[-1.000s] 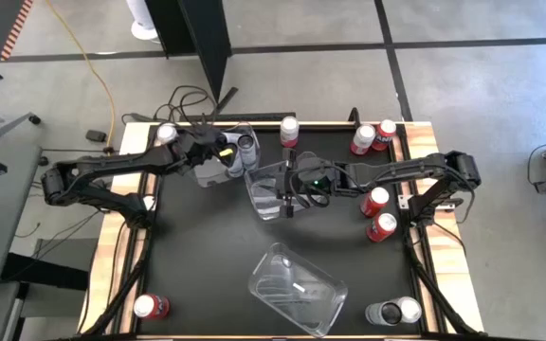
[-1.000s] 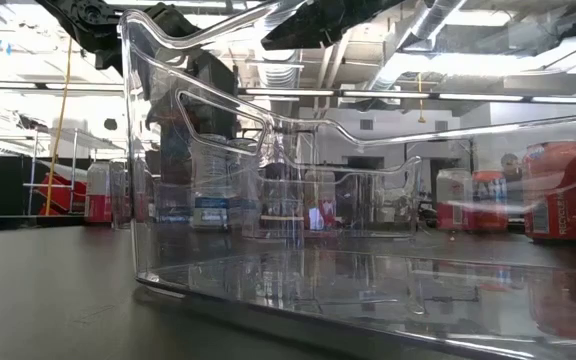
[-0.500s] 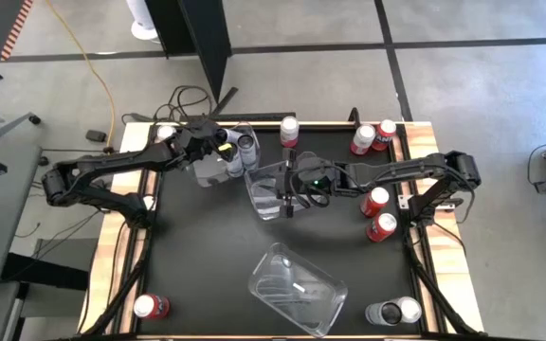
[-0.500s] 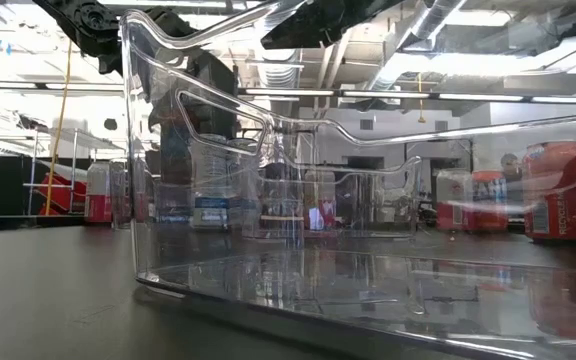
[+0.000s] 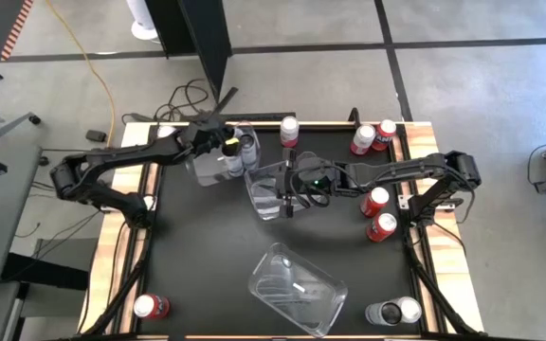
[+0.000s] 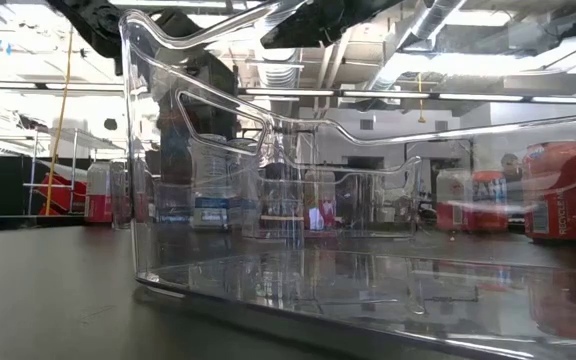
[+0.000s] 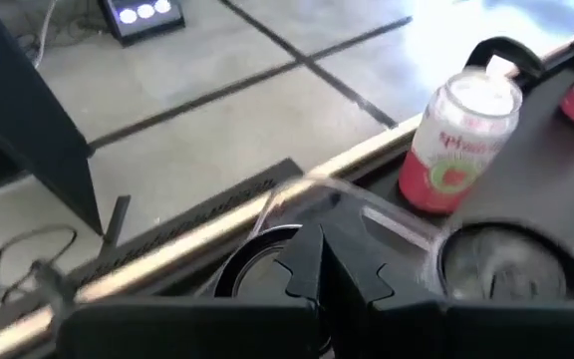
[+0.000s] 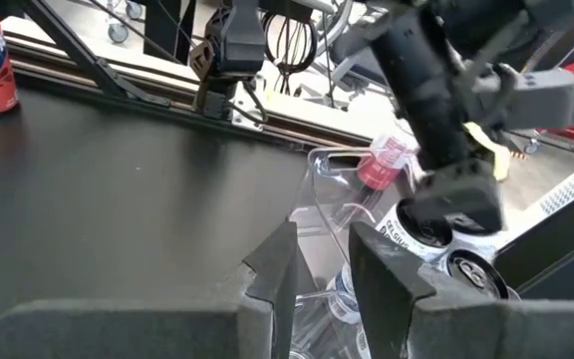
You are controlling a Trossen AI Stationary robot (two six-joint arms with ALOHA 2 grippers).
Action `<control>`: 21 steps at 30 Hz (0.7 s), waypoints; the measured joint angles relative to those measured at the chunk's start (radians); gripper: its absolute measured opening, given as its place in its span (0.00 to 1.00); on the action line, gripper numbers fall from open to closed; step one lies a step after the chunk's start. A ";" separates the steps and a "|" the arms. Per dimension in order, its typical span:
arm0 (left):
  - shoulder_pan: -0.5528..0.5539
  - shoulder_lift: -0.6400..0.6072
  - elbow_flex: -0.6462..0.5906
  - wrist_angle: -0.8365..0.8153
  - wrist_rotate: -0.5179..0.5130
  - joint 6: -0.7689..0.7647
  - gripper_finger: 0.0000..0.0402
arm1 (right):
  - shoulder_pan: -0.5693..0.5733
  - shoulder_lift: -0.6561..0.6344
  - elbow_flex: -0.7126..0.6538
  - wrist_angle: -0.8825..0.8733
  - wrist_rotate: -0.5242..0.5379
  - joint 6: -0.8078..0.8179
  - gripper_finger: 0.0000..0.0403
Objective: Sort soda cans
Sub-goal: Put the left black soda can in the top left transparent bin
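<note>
A clear bin (image 5: 218,161) at the far left holds silver soda cans (image 7: 496,261). My left gripper (image 5: 218,142) is shut and hangs over this bin's far rim (image 7: 387,221); it also shows in the right wrist view (image 8: 451,199). My right gripper (image 5: 288,187) is open, both fingers above a second clear bin (image 5: 271,191) at mid-table, touching nothing. A red can (image 7: 461,140) stands on its base just beyond the left bin. My left gripper's shut fingers (image 7: 319,261) point down at the far rim of the left bin. I cannot tell whether they touch the rim or the cans.
A third clear bin (image 5: 297,289) lies near the front edge. Red cans stand at the far right (image 5: 363,139), by the right edge (image 5: 375,201) (image 5: 382,225) and at the near left corner (image 5: 150,305). Silver cans (image 5: 394,311) stand at the near right corner.
My left gripper has gone a little toward the table's far edge and right, over the left bin. My right gripper and the middle bin have kept still.
</note>
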 joint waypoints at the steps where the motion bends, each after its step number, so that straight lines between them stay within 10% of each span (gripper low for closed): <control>1: 0.000 0.023 0.010 0.005 0.003 0.003 0.00 | 0.000 0.000 0.000 0.000 0.000 0.000 0.28; 21: 0.022 0.128 0.154 -0.043 0.047 0.074 0.00 | 0.002 0.000 0.000 -0.035 0.000 0.018 0.28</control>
